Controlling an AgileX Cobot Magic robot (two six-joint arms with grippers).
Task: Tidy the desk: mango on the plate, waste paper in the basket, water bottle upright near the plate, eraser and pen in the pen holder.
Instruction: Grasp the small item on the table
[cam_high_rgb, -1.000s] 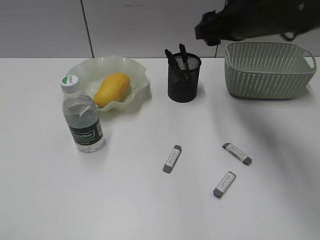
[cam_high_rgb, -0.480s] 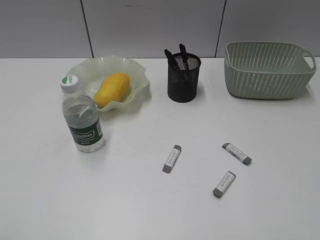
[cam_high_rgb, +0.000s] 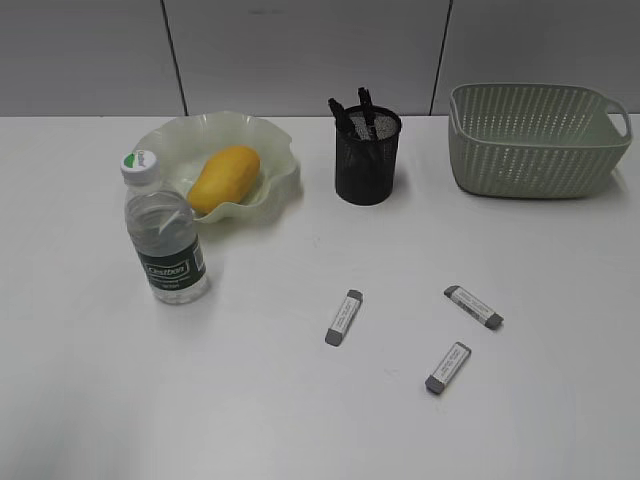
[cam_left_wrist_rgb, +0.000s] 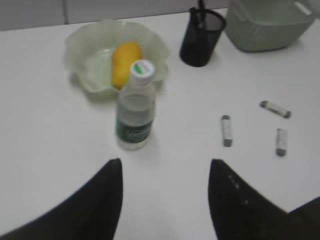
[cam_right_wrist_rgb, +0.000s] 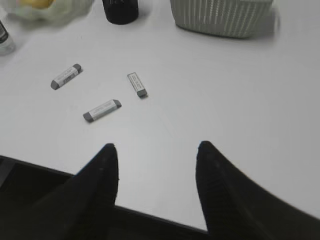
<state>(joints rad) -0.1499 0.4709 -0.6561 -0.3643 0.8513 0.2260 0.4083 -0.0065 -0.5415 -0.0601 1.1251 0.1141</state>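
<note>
basket (cam_right_wrist_rgb: 222, 17) top in view | eraser (cam_high_rgb: 474, 306) print unreadable

mango (cam_high_rgb: 223, 178) in plate (cam_high_rgb: 282, 150) | water bottle (cam_high_rgb: 163, 233) upright beside it | pens in pen holder (cam_high_rgb: 367, 157) | three erasers (cam_high_rgb: 344, 318) loose on counter (cam_high_rgb: 100, 380)

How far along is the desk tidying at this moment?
Done: the mango lies on the plate, the water bottle stands upright beside it, and pens stand in the pen holder. In hand: nothing; the left gripper and right gripper are both open and empty. Left: three erasers lie on the desk. No waste paper shows; the basket interior is hidden.
</note>
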